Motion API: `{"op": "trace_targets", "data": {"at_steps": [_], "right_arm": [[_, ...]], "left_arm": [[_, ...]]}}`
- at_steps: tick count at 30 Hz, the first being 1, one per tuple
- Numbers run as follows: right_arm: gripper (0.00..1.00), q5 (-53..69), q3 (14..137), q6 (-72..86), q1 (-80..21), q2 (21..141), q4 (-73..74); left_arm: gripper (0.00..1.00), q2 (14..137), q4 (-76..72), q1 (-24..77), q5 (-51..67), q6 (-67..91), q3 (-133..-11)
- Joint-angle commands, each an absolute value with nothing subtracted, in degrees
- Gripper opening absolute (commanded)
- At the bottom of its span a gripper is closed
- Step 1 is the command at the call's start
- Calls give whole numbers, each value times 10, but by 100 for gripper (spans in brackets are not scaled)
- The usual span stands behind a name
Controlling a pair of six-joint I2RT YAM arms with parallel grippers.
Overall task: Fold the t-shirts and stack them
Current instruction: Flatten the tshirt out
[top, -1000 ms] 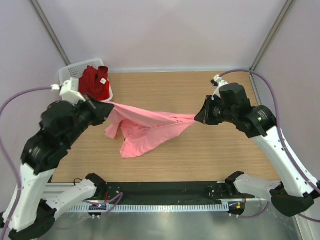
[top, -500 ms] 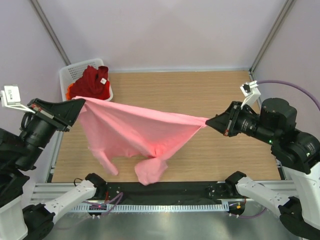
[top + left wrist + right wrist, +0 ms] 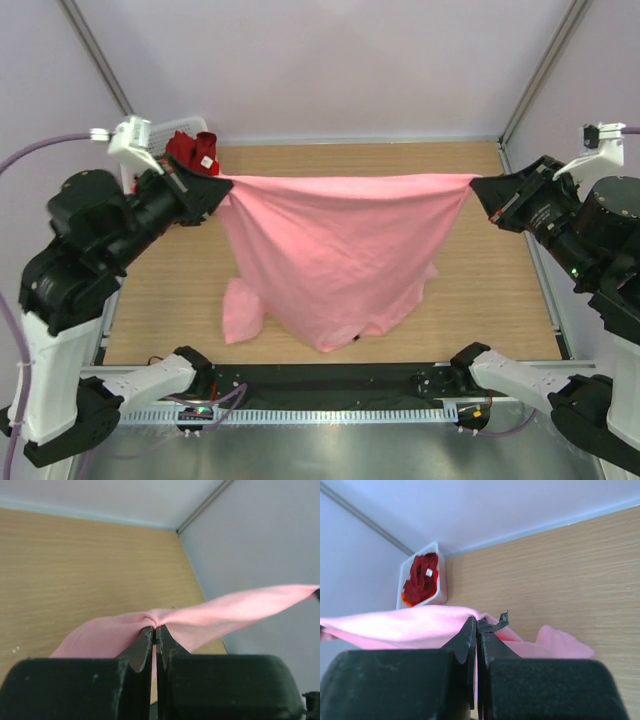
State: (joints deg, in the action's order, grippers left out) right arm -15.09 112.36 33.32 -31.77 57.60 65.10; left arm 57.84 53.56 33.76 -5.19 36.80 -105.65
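Over wooden table (image 3: 490, 290), left fingers (image 3: 207, 194) and right fingers (image 3: 494, 194) pinch pink t-shirt (image 3: 340, 250) stretched crosswise.

Bright, even light; wrist foregrounds perhaps blurred.

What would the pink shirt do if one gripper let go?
Probably very floppy: the pink t-shirt sags in folds between the left gripper and right gripper. It's likely light, since two small pinches hold it. Released, that corner would probably drop to the table.

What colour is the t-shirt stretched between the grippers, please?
Light pink t-shirt; clearest in top external view.
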Motion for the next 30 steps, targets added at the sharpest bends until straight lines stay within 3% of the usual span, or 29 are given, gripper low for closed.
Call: {"op": "trace_targets", "data": {"at_steps": [1, 6, 15, 21, 25, 30], "right_arm": [[1, -258, 1167, 299, -317, 577, 636], [1, -327, 1219, 260, -318, 564, 631], [1, -313, 1245, 210, -318, 599, 566], [1, -190, 1205, 178, -317, 740, 456], [1, -74, 1179, 199, -318, 912, 369], [5, -11, 1304, 257, -339, 1143, 411]], "left_arm": [[0, 574, 546, 338, 32, 384, -1012], [0, 498, 485, 360, 65, 455, -848], [0, 432, 496, 417, 41, 509, -745], [0, 400, 582, 419, -39, 561, -655], [0, 372, 663, 419, -126, 620, -564], [0, 341, 734, 419, -220, 651, -530]]}}
